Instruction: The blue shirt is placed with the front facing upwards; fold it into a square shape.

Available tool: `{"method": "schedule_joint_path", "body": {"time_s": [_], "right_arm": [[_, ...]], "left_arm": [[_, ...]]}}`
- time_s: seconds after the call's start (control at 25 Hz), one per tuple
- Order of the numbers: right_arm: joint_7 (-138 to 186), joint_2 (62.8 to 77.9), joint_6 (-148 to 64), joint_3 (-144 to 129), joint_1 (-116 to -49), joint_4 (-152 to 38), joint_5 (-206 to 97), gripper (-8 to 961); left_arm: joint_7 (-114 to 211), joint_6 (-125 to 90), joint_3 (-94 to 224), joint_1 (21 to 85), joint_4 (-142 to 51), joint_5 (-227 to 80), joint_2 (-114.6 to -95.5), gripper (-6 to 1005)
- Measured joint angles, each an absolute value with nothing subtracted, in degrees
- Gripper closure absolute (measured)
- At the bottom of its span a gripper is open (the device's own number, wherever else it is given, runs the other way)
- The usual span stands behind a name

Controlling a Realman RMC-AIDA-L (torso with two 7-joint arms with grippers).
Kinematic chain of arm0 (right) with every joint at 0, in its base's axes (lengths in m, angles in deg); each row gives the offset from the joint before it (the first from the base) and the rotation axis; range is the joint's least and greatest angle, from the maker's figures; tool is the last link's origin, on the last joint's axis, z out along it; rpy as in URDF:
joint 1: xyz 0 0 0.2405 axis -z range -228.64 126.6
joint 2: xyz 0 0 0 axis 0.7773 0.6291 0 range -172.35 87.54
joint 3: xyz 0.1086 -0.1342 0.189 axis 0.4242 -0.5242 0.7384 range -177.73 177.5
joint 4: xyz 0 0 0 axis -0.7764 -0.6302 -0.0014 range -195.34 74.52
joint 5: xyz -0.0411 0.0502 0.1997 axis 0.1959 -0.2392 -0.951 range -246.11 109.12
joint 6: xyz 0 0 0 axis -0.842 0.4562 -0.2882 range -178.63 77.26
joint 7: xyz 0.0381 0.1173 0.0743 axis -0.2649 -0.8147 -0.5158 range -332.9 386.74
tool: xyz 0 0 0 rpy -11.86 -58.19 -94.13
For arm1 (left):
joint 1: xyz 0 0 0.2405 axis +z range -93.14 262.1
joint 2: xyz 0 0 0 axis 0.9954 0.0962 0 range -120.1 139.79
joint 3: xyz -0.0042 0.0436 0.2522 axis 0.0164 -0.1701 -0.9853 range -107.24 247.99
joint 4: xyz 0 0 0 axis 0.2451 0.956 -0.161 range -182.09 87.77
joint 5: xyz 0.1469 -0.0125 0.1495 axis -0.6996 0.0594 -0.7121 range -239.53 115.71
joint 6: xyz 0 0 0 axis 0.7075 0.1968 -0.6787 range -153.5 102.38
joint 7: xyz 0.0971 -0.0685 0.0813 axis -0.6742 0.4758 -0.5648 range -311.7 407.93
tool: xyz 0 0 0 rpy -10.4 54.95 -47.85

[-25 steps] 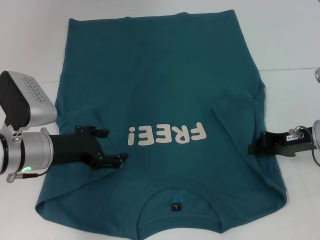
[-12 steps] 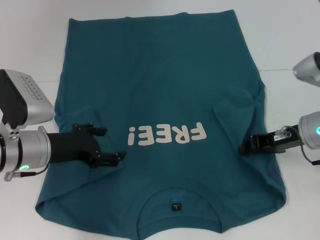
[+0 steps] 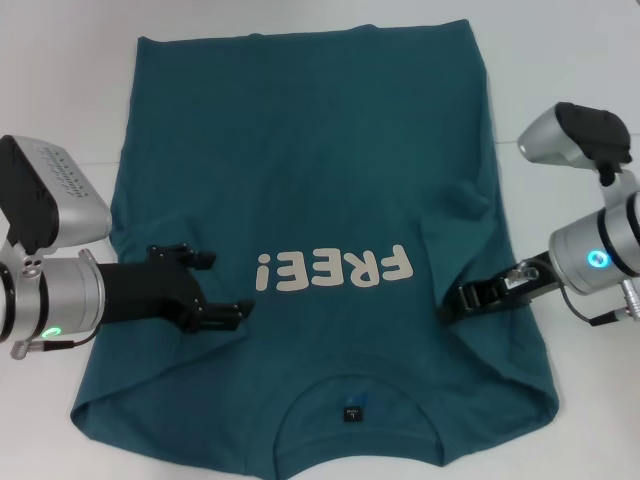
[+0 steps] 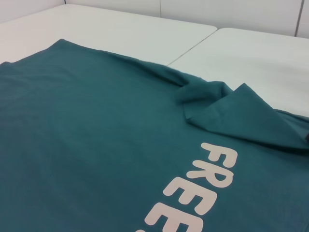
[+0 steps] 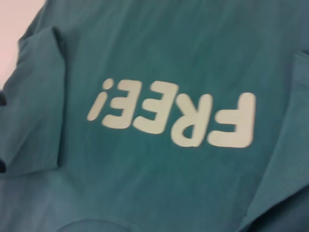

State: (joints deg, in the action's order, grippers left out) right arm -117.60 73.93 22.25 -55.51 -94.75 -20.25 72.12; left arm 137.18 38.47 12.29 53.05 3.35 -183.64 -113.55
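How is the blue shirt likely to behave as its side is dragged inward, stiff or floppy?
Probably floppy: the blue shirt already bunches into soft folds beside the right end effector, so it would likely drape rather than hold shape. It lies flat over the table, suggesting thin, light cloth. It may wrinkle instead of sliding as one sheet.

White table (image 3: 560, 60), seam line visible in left wrist view. Blue shirt (image 3: 310, 150) lies spread directly on it, front up, white "FREE!" lettering (image 3: 333, 269) showing, side edges folded inward.
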Motion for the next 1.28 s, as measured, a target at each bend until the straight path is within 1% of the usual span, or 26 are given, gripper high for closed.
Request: {"method": "schedule_joint_path", "body": {"time_s": [0.12, 0.32, 0.44, 0.72, 1.16, 1.28], "right_arm": [[-119.45, 73.78, 22.47, -56.59, -95.39, -20.25, 72.77, 922], [-122.91, 72.7, 23.14, -55.2, -94.94, -19.59, 74.44, 918], [-123.22, 72.49, 23.17, -52.45, -93.72, -17.61, 74.34, 779], [-122.72, 72.52, 18.6, -44.51, -92.27, -16.81, 73.81, 447], [-121.82, 72.53, 13.11, -41.11, -91.81, -20.49, 71.0, 408], [-121.79, 72.63, 11.58, -41.06, -91.73, -20.99, 70.97, 410]], "left_arm": [[137.17, 38.4, 12.12, 53.05, 3.28, -183.64, -113.55, 122], [137.16, 38.4, 12.04, 53.09, 3.17, -183.64, -113.55, 122], [137.15, 38.38, 12.02, 53.18, 3.17, -183.64, -113.55, 122], [137.15, 38.32, 12.02, 53.22, 3.18, -184.23, -113.56, 123], [137.15, 38.24, 12.02, 53.24, 3.54, -185.04, -113.83, 122], [137.15, 38.25, 12.01, 53.28, 3.58, -185.05, -113.82, 121]]}}
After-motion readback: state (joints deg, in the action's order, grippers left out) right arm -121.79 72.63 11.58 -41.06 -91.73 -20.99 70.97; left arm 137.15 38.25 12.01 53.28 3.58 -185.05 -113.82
